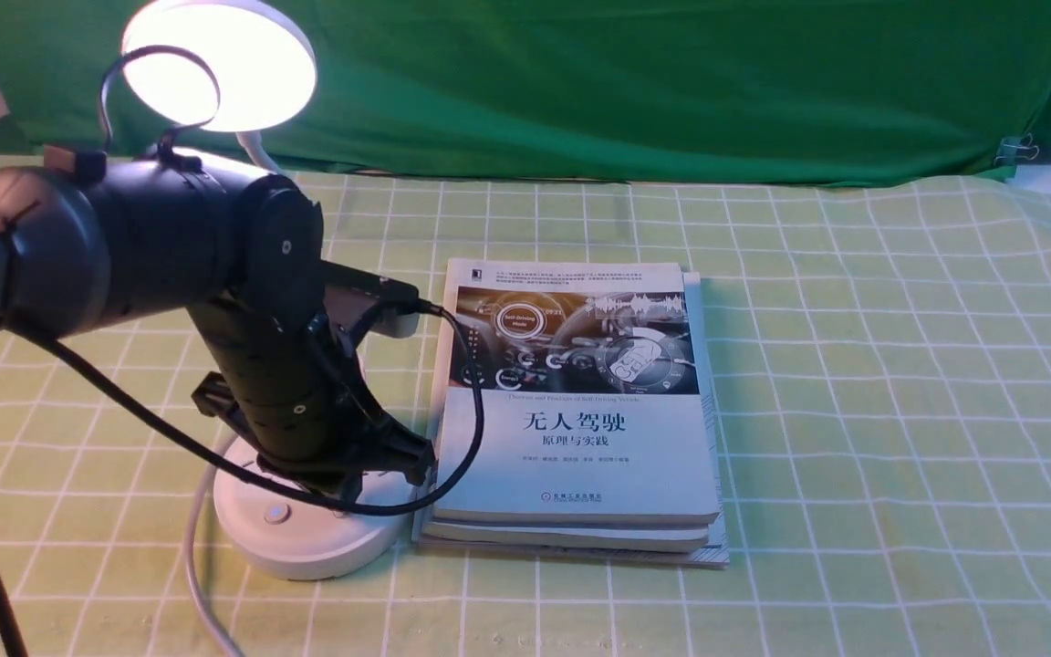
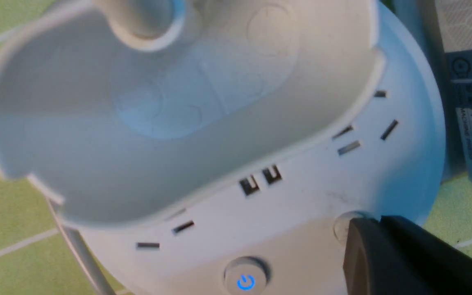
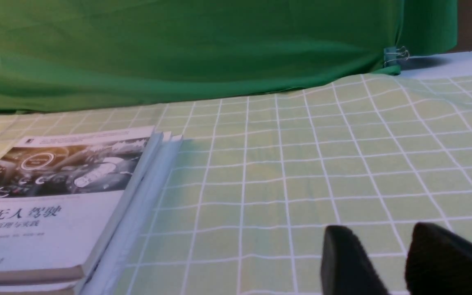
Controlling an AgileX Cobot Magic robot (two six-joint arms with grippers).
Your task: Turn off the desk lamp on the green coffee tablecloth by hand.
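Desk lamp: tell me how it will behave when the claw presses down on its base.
Likely stays put: the desk lamp sits on a wide, flat round base. Its thin bent neck under the lit head may wobble. The smooth base could slide on the tablecloth if the left claw pushes sideways.

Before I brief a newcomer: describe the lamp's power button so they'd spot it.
Left of the stacked books on the yellow-green grid tablecloth stands the white desk lamp's round base. Near its rim, only one round button shows a blue power symbol.

Green coffee tablecloth (image 1: 900, 411): desk lamp (image 1: 306, 537), books (image 1: 580, 456)
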